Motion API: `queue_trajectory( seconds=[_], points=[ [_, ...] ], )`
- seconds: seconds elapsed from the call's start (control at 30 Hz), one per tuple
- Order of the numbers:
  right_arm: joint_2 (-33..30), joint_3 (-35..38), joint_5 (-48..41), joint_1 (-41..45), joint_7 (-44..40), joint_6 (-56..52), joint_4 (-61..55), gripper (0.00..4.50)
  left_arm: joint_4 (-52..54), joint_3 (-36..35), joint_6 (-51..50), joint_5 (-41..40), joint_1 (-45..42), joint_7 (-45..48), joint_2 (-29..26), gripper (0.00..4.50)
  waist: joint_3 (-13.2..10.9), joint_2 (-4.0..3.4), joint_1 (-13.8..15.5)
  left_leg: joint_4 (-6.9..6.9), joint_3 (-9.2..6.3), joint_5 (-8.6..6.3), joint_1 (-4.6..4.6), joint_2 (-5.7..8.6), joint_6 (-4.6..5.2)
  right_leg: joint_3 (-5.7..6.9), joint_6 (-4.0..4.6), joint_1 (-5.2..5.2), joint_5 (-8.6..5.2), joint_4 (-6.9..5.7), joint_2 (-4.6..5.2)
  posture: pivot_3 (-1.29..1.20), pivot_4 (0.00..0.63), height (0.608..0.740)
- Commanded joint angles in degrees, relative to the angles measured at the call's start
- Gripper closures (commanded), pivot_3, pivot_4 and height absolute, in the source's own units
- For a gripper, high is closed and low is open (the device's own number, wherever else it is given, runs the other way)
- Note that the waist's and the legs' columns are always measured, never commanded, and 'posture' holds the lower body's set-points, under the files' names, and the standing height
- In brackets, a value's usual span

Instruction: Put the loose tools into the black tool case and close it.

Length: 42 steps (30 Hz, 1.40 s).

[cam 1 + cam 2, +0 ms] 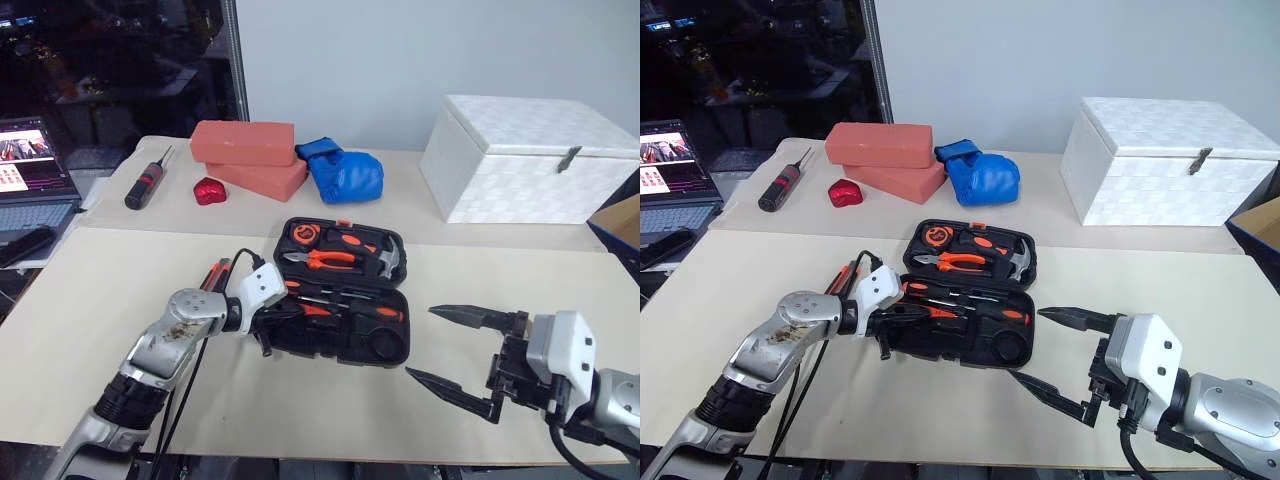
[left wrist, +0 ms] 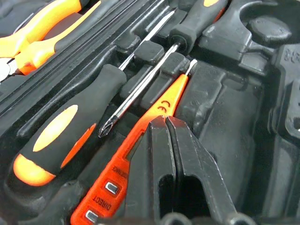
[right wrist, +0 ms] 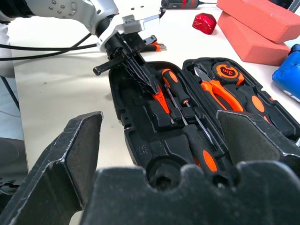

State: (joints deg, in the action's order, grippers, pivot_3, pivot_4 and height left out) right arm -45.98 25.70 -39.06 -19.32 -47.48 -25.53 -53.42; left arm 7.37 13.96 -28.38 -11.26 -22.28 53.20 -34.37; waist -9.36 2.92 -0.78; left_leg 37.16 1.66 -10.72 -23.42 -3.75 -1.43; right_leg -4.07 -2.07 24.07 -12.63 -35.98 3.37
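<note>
The black tool case [image 1: 398, 340] lies open mid-table, with pliers, a tape measure and a hammer in its lid. Two orange-and-black screwdrivers [image 2: 56, 136] sit in the slots of the near half. A flat orange tester screwdriver [image 2: 161, 105] lies slanted across the slots. My left gripper [image 2: 164, 119] is shut, its tips touching that orange tester inside the near half's left end [image 3: 157, 89]. One loose orange-and-black tool [image 1: 215, 272] lies on the table just left of the case, beside my left wrist. My right gripper [image 1: 420, 342] hangs open at the case's right end, holding nothing.
A white box with a metal clasp [image 1: 530, 160] stands at the back right. Two red bricks [image 1: 245, 145], a blue glove [image 1: 345, 172], a small red object [image 1: 210, 190] and a stubby black screwdriver [image 1: 148, 182] lie at the back. A laptop [image 1: 30, 170] sits far left.
</note>
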Motion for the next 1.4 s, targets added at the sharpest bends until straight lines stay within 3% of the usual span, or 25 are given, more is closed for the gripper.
queue_trajectory(
  seconds=[0.03,0.13,0.2,0.3,0.47,0.63,0.77,0.93,0.97,1.03,1.13,1.23,1.33,1.4],
  points=[
    [-0.1,1.1,-0.3,0.0,0.1,1.3,-1.0,0.0,-2.6,-1.1,0.5,-0.1,1.4,-1.9,1.9,4.43,0.1,-0.08,0.0,0.0,0.0,-0.02,0.01,0.01,-0.04,0.0,0.0,-0.01,0.0,0.0,0.01,0.0,0.15,0.736],
    [0.2,0.5,-0.5,0.4,0.0,1.6,-1.0,0.0,2.2,-11.0,-3.4,-12.0,1.6,-2.9,6.6,4.43,0.1,-0.09,0.0,0.0,0.0,-0.02,0.0,0.01,-0.04,0.0,0.0,0.02,0.0,0.0,0.01,0.0,0.15,0.736],
    [0.5,-0.2,-1.1,1.0,-0.4,2.2,-0.7,0.0,4.5,-20.1,-9.4,-17.2,0.8,-8.7,7.8,4.43,0.0,0.05,-0.2,0.01,0.0,-0.01,-0.12,0.0,-0.02,0.01,0.0,0.11,0.01,-0.01,0.01,0.0,0.15,0.736],
    [0.8,-1.5,-1.4,2.3,-0.7,2.5,0.1,0.0,4.8,-26.2,-12.9,-15.7,1.7,-15.5,5.2,3.74,-0.1,0.11,-0.6,0.0,-0.03,0.05,-0.08,-0.06,0.08,0.03,0.0,0.15,0.03,-0.08,-0.07,0.0,0.15,0.736],
    [0.6,-4.2,-0.7,5.3,-2.5,3.8,3.2,0.0,8.5,-30.6,-17.7,-14.4,6.3,-22.6,2.1,1.88,-0.1,0.11,-0.4,-0.19,-0.03,0.05,-0.01,-0.01,0.08,0.02,0.02,0.11,-0.01,0.0,-0.04,0.0,0.15,0.736],
    [0.0,-6.2,-0.4,9.4,-4.8,4.7,7.0,0.0,12.1,-26.5,-24.6,-9.9,11.9,-30.1,1.5,0.06,-0.1,0.24,0.1,-0.2,-0.02,0.03,-0.23,0.04,0.06,0.03,-0.03,0.17,-0.04,0.16,0.01,0.0,0.15,0.736],
    [-0.4,-6.4,-0.6,10.9,-5.8,4.8,8.2,0.0,10.0,-24.5,-26.0,-6.7,12.3,-34.1,2.2,0.02,-0.1,0.24,0.2,-0.2,-0.03,0.02,-0.25,0.02,0.04,0.06,-0.02,0.2,-0.04,0.13,0.01,0.0,0.15,0.736],
    [-0.7,-5.6,-0.7,10.4,-6.6,5.1,8.6,0.0,9.7,-25.9,-19.5,-9.5,13.5,-27.9,1.8,1.5,-0.1,0.23,0.0,-0.21,-0.02,-0.03,-0.1,0.02,-0.05,0.05,0.03,0.18,-0.02,0.09,0.01,0.0,0.15,0.736],
    [-0.6,-5.3,-0.6,10.1,-6.7,5.2,8.6,0.0,10.0,-27.1,-17.2,-10.9,13.7,-25.1,1.6,1.99,-0.1,0.23,0.0,-0.21,-0.02,-0.05,-0.11,0.01,-0.08,0.05,0.04,0.19,-0.01,0.1,0.01,0.0,0.15,0.736],
    [-0.3,-4.8,-0.6,9.1,-6.6,5.4,8.2,0.0,10.7,-28.5,-9.7,-13.9,14.9,-13.7,-2.3,2.56,-0.1,0.26,0.0,-0.2,-0.01,-0.06,-0.15,0.01,-0.09,0.05,0.04,0.2,-0.01,0.1,0.02,0.0,0.15,0.736],
    [0.1,-2.8,-0.9,6.6,-7.2,6.2,7.5,0.0,9.6,-27.8,-1.7,-17.0,13.3,2.9,-9.8,2.56,-0.2,0.34,0.0,-0.23,0.01,-0.07,-0.37,-0.07,-0.12,0.1,0.17,0.43,-0.04,0.12,0.01,0.0,0.15,0.736],
    [0.1,1.1,-2.0,3.1,-8.9,6.9,7.0,0.0,7.4,-21.5,4.3,-16.6,8.6,16.9,-16.6,2.56,-0.2,0.28,0.9,-0.29,0.05,-0.06,-0.42,-0.04,-0.1,0.11,0.18,0.47,-0.1,0.14,0.05,0.0,0.15,0.736],
    [-0.5,4.9,-1.8,-0.4,-11.9,7.6,7.4,0.0,6.1,-12.8,10.2,-12.8,3.3,24.6,-17.4,2.56,-0.2,-0.01,1.1,-0.29,0.15,-0.07,-0.4,-0.02,-0.11,0.08,0.17,0.31,-0.11,0.35,0.13,0.0,0.15,0.736],
    [-1.0,7.5,-1.6,-2.5,-13.9,7.9,8.1,0.0,3.2,-5.8,15.0,-6.8,-1.3,25.8,-15.2,2.56,-0.2,0.0,1.2,-0.28,0.2,-0.04,-0.42,0.0,-0.04,0.05,0.15,0.26,-0.1,0.47,0.14,0.0,0.15,0.736]
  ],
)
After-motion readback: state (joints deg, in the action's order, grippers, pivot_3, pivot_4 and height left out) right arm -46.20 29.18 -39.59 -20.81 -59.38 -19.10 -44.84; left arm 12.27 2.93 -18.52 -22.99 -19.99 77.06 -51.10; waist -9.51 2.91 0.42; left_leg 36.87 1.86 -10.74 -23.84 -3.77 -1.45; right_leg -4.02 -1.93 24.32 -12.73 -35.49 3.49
